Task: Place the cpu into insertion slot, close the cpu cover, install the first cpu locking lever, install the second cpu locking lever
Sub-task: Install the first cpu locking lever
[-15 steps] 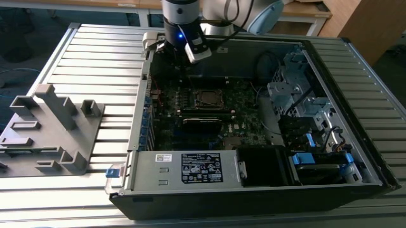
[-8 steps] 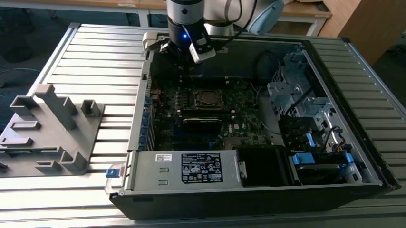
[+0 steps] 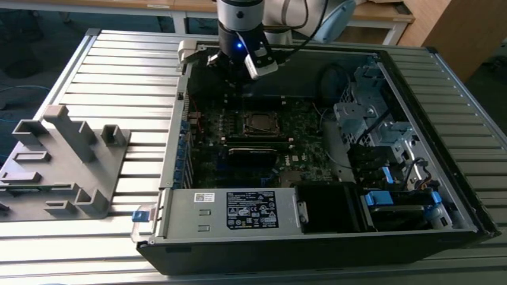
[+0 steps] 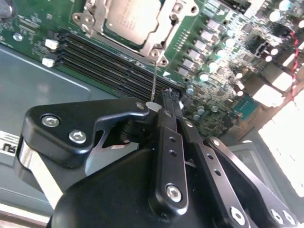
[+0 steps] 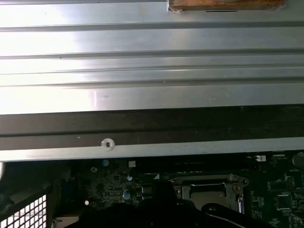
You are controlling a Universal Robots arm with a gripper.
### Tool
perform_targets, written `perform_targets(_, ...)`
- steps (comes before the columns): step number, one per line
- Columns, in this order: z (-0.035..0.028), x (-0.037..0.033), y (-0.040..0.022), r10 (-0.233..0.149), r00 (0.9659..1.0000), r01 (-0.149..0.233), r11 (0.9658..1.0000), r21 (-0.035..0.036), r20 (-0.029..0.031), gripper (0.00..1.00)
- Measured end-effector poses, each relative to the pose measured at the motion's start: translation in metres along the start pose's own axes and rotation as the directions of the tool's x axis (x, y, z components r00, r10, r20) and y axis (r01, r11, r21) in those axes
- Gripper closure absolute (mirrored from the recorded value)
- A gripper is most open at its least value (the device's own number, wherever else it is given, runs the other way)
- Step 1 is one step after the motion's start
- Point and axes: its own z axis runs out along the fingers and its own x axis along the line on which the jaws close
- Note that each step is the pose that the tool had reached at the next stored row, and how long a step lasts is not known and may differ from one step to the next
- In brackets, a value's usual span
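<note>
Jaws look pressed together, right beside the tip of the thin silver locking lever (image 4: pixel 154 78) that sticks up by the insertion slot (image 3: pixel 260 122). I think the lever could slip off them if the push is crooked, and scratch the green circuit board (image 4: pixel 209 52). The cpu (image 4: pixel 127 16) lies flat in the slot, dull grey, with the shiny cpu cover (image 4: pixel 88 21) lying over its edges.

The arm (image 3: pixel 237 18) comes down from twelve o'clock in the exterior view, wrist upright. The gripper (image 3: pixel 230 71) points straight down, fingers (image 4: pixel 167 102) drawn together.
</note>
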Motion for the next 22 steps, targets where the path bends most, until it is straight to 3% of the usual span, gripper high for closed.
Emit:
perform_targets(5, 0.0003, -0.0072, 0.0003, 0.000, 1.0000, 0.000, 1.0000, 0.0000, 0.0000, 0.89)
perform_targets(17, 0.0021, -0.0082, 0.0002, -0.001, 1.0000, 0.001, 1.0000, -0.0001, 0.0000, 0.89)
perform_targets(22, 0.0034, -0.0137, 0.0004, -0.001, 1.0000, 0.001, 1.0000, -0.0001, -0.0002, 0.89)
